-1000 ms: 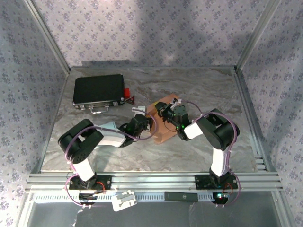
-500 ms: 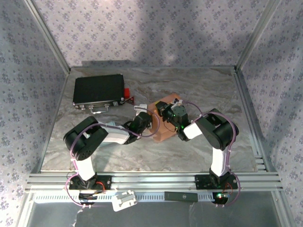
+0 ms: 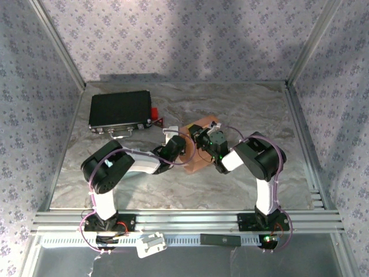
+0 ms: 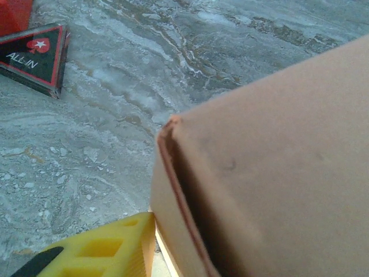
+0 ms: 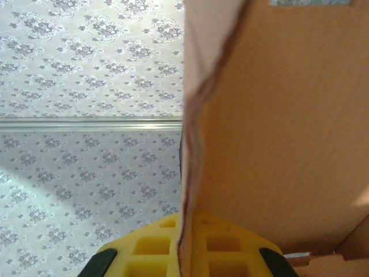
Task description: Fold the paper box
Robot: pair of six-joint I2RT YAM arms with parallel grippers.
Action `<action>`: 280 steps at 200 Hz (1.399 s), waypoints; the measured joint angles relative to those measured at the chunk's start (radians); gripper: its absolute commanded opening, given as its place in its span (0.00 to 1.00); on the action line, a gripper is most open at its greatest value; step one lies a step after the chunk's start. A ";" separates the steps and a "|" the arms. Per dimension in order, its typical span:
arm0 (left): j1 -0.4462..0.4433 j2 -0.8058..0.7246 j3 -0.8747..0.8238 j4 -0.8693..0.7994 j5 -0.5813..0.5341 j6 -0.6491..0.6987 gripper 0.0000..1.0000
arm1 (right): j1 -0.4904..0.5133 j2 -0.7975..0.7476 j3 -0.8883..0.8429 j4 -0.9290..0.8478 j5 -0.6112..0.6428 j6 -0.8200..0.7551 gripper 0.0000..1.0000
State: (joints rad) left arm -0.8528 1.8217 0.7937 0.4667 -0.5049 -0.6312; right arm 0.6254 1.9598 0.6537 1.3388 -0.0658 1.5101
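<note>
The marbled table [image 3: 248,109] carries a black case [image 3: 120,109] at its far left. The brown paper box [image 3: 195,164] sits mid-table between both arms, its long axis running roughly near-to-far, the far end leaning slightly right. From my seat the right gripper [image 3: 202,140] is pressed together on an upright box wall [image 5: 288,115], the panel's edge standing across its yellow finger [image 5: 153,251]. The left gripper [image 3: 177,144] sits at the box's left corner [image 4: 277,161] (one finger [image 4: 98,251] visible); it is partly spread. A small triangular card [image 4: 36,57] lies beside the case.
</note>
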 measured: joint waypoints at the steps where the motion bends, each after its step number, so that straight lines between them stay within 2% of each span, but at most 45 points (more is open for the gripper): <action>1: 0.000 0.000 0.000 0.000 0.000 0.000 0.35 | 0.000 0.001 0.000 0.002 0.000 0.000 0.00; 66: 0.006 0.012 0.021 -0.023 -0.010 -0.015 0.23 | 0.000 0.029 0.000 0.055 0.013 0.000 0.00; 135: 0.002 0.048 0.098 -0.107 -0.059 -0.057 0.00 | 0.005 0.030 0.005 0.065 0.055 0.001 0.00; 181: -0.009 0.051 0.132 -0.190 -0.100 -0.093 0.00 | 0.006 0.031 0.004 0.063 0.060 0.005 0.00; 209: -0.019 0.051 0.152 -0.256 -0.141 -0.128 0.00 | 0.008 0.023 -0.013 0.055 0.053 0.009 0.24; 238: 0.003 0.043 0.153 -0.296 -0.184 -0.141 0.00 | -0.001 -0.073 -0.076 -0.050 0.040 -0.010 0.50; 259: 0.013 0.014 0.154 -0.352 -0.200 -0.138 0.00 | -0.032 -0.178 -0.107 -0.149 0.026 -0.035 0.62; 280: 0.013 -0.023 0.168 -0.421 -0.206 -0.124 0.00 | -0.074 -0.317 -0.126 -0.280 -0.003 -0.072 0.66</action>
State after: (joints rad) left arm -0.8394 1.7992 0.9615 0.0456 -0.7113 -0.7547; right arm 0.5518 1.6424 0.5278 1.0592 -0.0685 1.4380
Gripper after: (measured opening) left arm 0.085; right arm 0.640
